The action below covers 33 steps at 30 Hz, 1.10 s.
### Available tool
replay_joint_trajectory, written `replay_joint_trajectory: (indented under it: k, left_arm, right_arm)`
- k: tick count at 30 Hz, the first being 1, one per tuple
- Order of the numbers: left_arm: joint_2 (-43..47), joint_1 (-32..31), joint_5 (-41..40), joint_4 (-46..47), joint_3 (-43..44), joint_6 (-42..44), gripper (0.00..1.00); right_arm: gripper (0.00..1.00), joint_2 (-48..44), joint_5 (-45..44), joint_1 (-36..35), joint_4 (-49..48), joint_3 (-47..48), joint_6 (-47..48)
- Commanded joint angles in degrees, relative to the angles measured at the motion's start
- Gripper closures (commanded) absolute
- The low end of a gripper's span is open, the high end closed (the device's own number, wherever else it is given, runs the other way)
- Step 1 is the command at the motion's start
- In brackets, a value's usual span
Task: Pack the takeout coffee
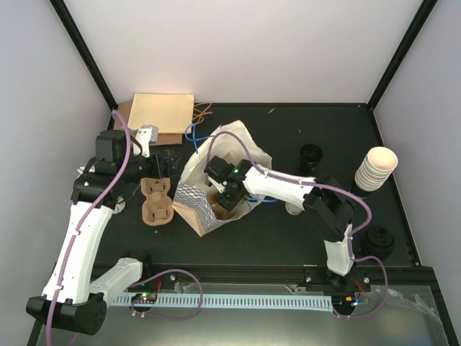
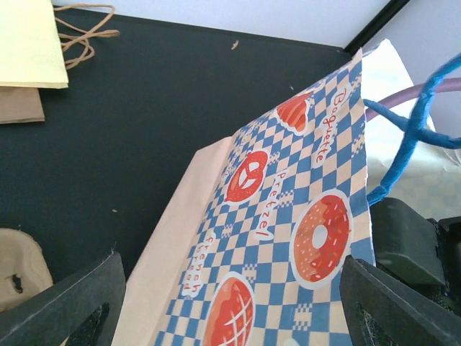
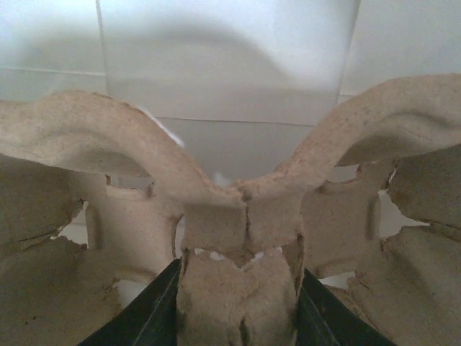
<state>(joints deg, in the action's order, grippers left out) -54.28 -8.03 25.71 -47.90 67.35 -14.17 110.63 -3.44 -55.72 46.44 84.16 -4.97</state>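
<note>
Right fingers pinch the carrier's centre ridge inside the bag. Left fingers stand spread at its 9 o'clock. With nothing holding it, the bag may tip or crumple.

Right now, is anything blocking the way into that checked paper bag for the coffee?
Yes. The right gripper is down in the open mouth of the bag, shut on a pulp cup carrier that takes up the opening.

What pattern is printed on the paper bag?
The bag has blue and cream checks with red pastry pictures; clearest in the left wrist view.
</note>
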Motion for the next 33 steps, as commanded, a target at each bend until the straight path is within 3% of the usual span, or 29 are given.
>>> replay_joint_trajectory:
  k: [1,7,15,17,20,21,27,33]
  left_arm:
    - [-0.36,1.74,1.26,0.95,2.70,1.79,0.16]
    - [-0.65,2.97,2.51,1.24,2.56,2.07,0.16]
    - [-0.57,3.19,3.63,1.56,2.37,1.94,0.16]
    - [-0.39,3.23,3.80,1.54,2.24,1.94,0.16]
    - [-0.06,3.22,3.94,1.49,2.06,2.05,0.16]
    - [0.08,3.20,3.93,1.45,2.08,2.05,0.15]
    - [0.62,3.21,5.63,1.51,1.71,2.67,0.15]
    - [0.96,3.15,12.89,3.09,0.18,3.04,0.13]
  right_arm:
    - [0.66,2.65,0.21,0.96,10.83,4.53,4.43]
    - [0.65,3.98,1.70,0.97,14.60,7.49,5.66]
    - [0.54,5.64,1.95,0.97,16.19,8.54,6.34]
    - [0.43,5.15,2.24,1.03,15.92,8.58,6.33]
    - [0.04,3.55,0.99,0.97,14.75,8.49,5.49]
    - [0.00,2.88,0.83,0.97,14.32,8.37,5.21]
    - [0.00,0.12,0.66,0.97,14.53,9.87,4.71]
    - [0.00,-2.74,-0.63,0.97,16.77,11.69,4.60]
